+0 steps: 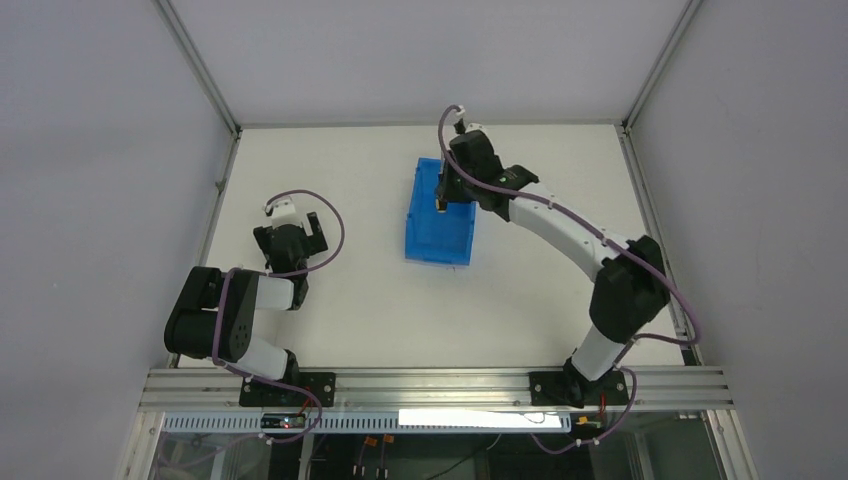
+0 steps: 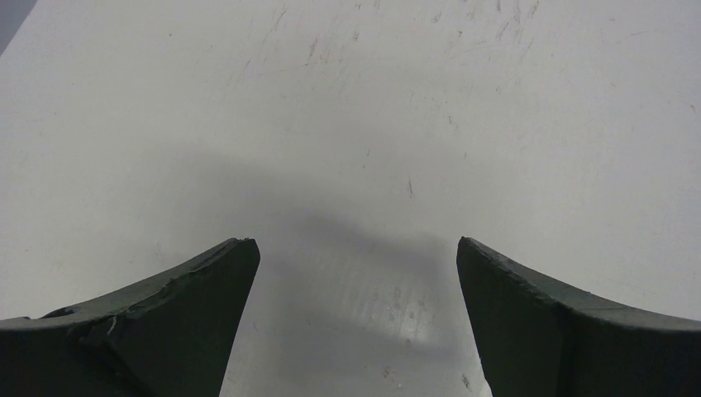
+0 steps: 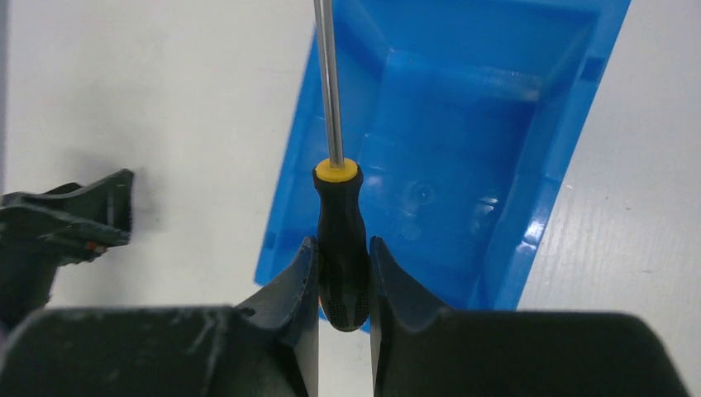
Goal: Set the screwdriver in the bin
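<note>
My right gripper (image 3: 343,246) is shut on the black handle of the screwdriver (image 3: 340,236). Its yellow collar and thin metal shaft point away from the fingers, over the left wall of the blue bin (image 3: 450,186). The handle hangs above the middle of the bin, clear of its floor. From above, the right gripper (image 1: 443,197) hovers over the far part of the bin (image 1: 438,238), and the screwdriver (image 1: 440,206) shows only as a small yellow spot. My left gripper (image 2: 357,248) stands open over the bare table, well left of the bin, with nothing between its fingers.
The white table (image 1: 520,300) is framed by a metal rail and grey walls. The left arm (image 1: 285,250) is folded near the table's left side. A black part (image 3: 62,227) shows at the left edge of the right wrist view, beside the bin.
</note>
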{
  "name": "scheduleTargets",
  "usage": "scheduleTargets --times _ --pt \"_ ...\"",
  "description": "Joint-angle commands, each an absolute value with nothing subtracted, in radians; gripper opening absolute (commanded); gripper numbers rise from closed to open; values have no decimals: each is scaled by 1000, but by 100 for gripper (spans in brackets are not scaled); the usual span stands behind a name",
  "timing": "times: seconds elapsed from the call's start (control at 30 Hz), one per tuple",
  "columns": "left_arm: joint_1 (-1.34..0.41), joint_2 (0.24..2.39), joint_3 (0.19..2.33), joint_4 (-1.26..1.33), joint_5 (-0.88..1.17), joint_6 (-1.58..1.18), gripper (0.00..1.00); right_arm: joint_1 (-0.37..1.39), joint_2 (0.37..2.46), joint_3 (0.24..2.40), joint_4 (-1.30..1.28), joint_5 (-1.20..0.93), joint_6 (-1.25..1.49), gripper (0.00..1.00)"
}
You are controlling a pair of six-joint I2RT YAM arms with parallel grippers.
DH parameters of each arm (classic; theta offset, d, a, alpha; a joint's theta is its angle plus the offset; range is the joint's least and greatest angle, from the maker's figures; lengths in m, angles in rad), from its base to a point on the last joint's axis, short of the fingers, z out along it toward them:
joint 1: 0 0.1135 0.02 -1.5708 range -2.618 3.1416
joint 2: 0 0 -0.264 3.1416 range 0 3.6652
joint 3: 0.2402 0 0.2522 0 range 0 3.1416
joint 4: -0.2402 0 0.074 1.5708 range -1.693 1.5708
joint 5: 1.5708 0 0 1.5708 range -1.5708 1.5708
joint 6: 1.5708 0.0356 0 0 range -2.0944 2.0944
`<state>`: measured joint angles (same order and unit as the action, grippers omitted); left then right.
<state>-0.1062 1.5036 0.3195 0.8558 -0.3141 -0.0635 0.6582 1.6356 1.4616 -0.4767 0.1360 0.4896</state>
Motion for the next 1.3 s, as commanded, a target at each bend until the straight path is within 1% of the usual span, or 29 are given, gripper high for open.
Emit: scheduleTargets --times 0.0,0.33,0.53,0.57,0.67,0.73,0.8,0.9,1.0,1.07,1.17,1.27 --pt "-114 1501 343 877 -328 -70 99 664 1743 1447 -408 180 568 0" --pt "-114 1502 342 877 -330 -69 99 676 1943 1443 -438 198 636 0" --pt "-114 1502 343 877 -330 -69 99 688 2046 1499 -500 208 636 0" --pt "-114 1502 344 877 -330 -69 99 689 2057 1507 -506 208 635 2" --pt "-114 1502 343 877 -330 -69 99 694 2065 1525 -520 214 632 16" --pt "-114 1503 343 878 -330 -69 99 700 2061 1537 -533 221 626 31" --pt "-115 1502 344 878 -330 -68 99 707 2053 1559 -554 232 616 38" --pt "-115 1502 344 877 -330 -69 99 716 2025 1594 -587 247 594 44" --pt "-115 1502 344 877 -331 -69 99 722 1971 1631 -622 262 567 56" --pt "-115 1502 344 877 -331 -69 99 724 1923 1652 -635 264 538 64" --pt "-115 1502 344 877 -331 -68 99 724 1841 1659 -634 262 479 80" --pt "-115 1502 344 877 -331 -69 99 721 1734 1618 -606 261 389 96"
